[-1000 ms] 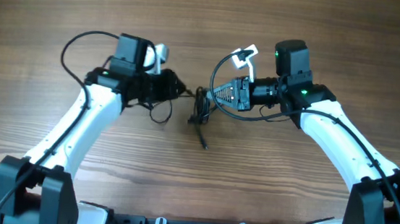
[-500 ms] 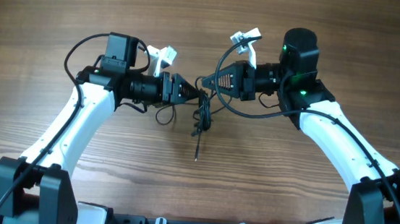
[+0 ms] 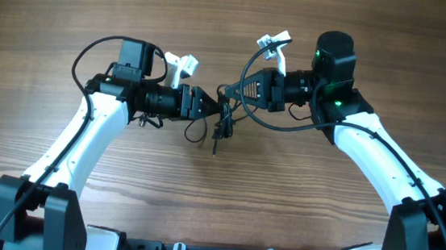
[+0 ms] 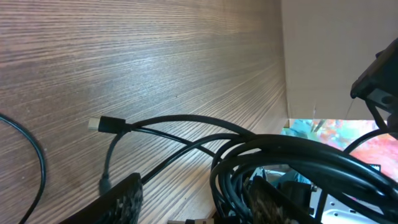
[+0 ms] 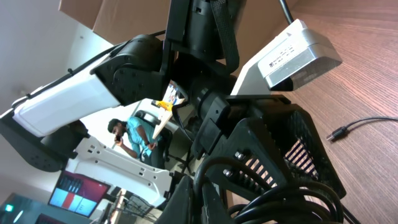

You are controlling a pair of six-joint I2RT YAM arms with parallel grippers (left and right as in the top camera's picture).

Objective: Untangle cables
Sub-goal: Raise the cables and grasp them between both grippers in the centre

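both arms reaching inward, left gripper point(image 3: 206, 106) with jaws parted, right gripper point(image 3: 230, 90) pinched closed, tips facing each other closely

Your workspace: a wooden table point(image 3: 55, 13) in a brightly lit room.
The tabletop is brown with a long, even grain. A brown cardboard panel point(image 4: 336, 56) rises beside it. Past that you have a white wall point(image 5: 31, 43), a seated person point(image 5: 134, 135) in a teal shirt and a red-lit screen point(image 5: 71, 190).

Black on streaked brown wood.
Thin glossy black cables point(image 3: 223, 123) between matte black left gripper point(image 3: 208, 106) and right gripper point(image 3: 232, 91); brown fine-grained wooden table point(image 3: 55, 13) below both.
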